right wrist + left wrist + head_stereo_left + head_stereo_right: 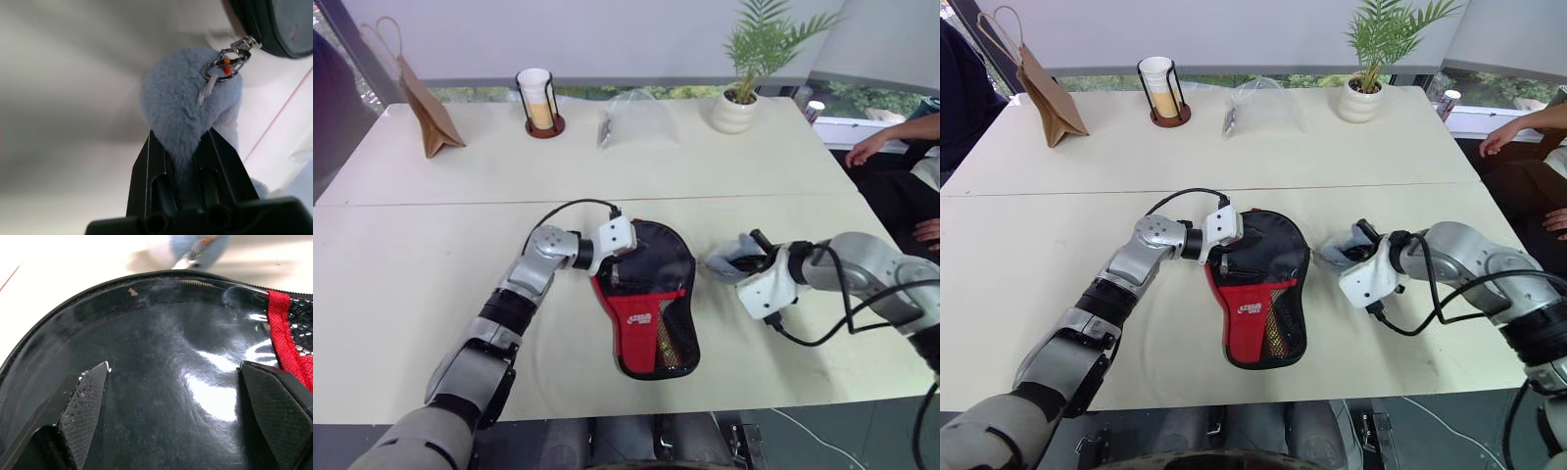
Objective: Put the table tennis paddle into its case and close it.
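The case [646, 304] lies flat near the table's front edge, red panel and black mesh facing up. Something yellowish shows through the mesh; the table tennis paddle itself is hidden. My left gripper [173, 369] is open over the case's round end, and its fingertips [93, 391] stand wide apart just above the glossy black surface. To the right of the case, my right gripper [181, 137] is shut on a pale blue fluffy pom-pom [186, 107]. A metal clasp [222, 66] links the pom-pom to the zip pull [244, 45] at the case's edge.
Along the table's far side stand a brown paper bag [426, 108], a cup in a wire holder [538, 98], a clear plastic bag [631, 117] and a potted plant [744, 88]. A person's arm [891, 137] rests at the far right.
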`<state>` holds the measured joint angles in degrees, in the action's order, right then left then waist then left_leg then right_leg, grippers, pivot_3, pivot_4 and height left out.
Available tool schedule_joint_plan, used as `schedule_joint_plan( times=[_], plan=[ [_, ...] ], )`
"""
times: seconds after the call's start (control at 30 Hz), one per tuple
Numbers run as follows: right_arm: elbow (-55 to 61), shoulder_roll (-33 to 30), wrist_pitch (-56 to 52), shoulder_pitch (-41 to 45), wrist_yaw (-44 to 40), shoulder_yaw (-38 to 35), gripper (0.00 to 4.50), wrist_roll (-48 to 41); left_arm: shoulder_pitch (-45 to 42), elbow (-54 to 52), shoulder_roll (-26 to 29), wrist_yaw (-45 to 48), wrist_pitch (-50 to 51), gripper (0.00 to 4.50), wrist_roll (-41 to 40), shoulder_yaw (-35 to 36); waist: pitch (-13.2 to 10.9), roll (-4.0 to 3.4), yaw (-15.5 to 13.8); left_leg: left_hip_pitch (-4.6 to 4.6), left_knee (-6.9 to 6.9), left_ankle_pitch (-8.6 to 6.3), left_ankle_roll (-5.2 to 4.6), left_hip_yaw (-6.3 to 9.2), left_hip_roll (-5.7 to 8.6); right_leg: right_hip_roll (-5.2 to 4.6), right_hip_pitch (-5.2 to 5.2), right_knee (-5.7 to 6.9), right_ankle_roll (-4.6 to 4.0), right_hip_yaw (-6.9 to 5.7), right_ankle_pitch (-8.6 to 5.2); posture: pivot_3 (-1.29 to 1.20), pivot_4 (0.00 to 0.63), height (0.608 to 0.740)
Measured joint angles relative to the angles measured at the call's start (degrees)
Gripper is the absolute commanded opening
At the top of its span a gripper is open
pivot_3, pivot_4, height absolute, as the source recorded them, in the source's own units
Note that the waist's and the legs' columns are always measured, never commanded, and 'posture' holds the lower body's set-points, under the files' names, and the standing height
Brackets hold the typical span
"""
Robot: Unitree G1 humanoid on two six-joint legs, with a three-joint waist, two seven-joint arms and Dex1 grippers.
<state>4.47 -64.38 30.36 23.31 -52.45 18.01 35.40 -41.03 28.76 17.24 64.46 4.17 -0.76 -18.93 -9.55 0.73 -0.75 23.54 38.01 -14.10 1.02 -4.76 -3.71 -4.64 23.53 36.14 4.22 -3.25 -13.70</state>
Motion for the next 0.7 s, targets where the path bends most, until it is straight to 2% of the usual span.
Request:
schedule_joint_plan(
  times=[0.23,0.5,0.6,0.7],
  plan=[
    [6.4,-2.4,-1.5,-7.0,-1.2,-4.0,0.2,-2.0,-0.2,0.5,-0.2,0.0,-0.1,4.5,0.0,0.0,0.0,0.01,-0.1,-0.02,0.0,-0.01,0.0,0.01,0.0,-0.02,-0.04,-0.05,0.0,-0.01,-0.01,0.0,0.15,0.74],
    [15.2,-6.9,-2.0,-19.9,-1.3,-11.1,0.2,-4.1,-0.6,1.6,-0.5,0.0,-0.9,4.5,0.0,0.0,0.0,0.06,-0.9,-0.02,0.0,-0.06,-0.06,0.04,0.05,-0.07,-0.1,-0.14,0.07,-0.03,-0.06,0.0,0.15,0.74],
    [16.4,-6.7,-2.7,-21.9,-0.9,-12.7,0.2,-3.7,-0.8,2.1,-0.5,-0.2,-1.1,4.5,0.0,0.0,0.1,0.07,-1.3,-0.02,0.0,-0.06,-0.07,0.04,0.05,-0.07,-0.1,-0.14,0.07,-0.03,-0.07,0.0,0.15,0.74],
    [16.3,-3.2,-3.9,-20.5,0.5,-12.3,0.2,-0.9,-0.9,2.7,-0.3,-0.3,-1.2,4.5,0.0,0.1,0.2,0.27,-1.3,-0.05,0.0,-0.07,-0.06,0.06,0.02,-0.04,-0.1,-0.14,0.11,-0.04,-0.1,0.0,0.15,0.74]
  ],
)
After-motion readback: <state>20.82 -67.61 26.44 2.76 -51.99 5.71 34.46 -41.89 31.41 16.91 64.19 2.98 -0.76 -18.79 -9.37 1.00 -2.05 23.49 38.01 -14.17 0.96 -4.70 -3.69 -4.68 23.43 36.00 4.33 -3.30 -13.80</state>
